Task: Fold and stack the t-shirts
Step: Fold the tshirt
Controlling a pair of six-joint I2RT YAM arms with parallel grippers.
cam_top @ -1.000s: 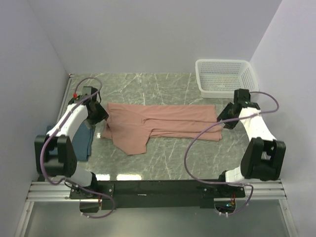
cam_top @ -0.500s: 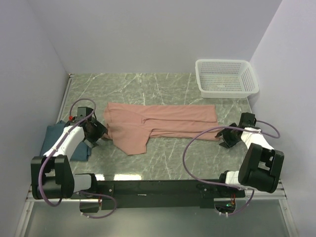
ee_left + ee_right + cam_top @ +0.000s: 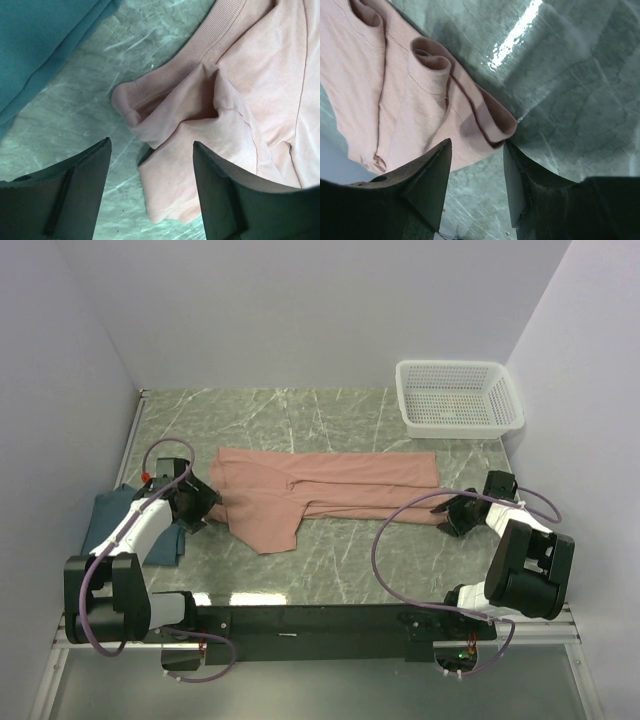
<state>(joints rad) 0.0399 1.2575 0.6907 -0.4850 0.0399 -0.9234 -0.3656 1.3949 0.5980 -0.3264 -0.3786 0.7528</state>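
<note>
The salmon-pink t-shirt is found laid out as a long, narrow band across the middle of the green marble table, folded over on itself lengthwise. A broader flap hangs toward the near edge at its left part. Creases and overlapping layers are seen along its length. In the left wrist view a ribbed band is seen curled over at the garment's left end, with a pocket of shadow beneath the fold. In the right wrist view the opposite end is seen doubled into soft rolls.

The dark teal-blue t-shirt is located at the table's left edge, close beside the pink one and partly covered by the left arm. Its shape cannot be fully made out.

The left gripper is held low at the pink shirt's left end. Its jaws are set wide apart, and the curled corner lies in the gap between the fingers without being pinched.

The right gripper is held low at the shirt's right end. Its jaws are parted, and the folded edge lies just ahead of the fingers, unclamped.

A white mesh basket is noted at the far right corner.
</note>
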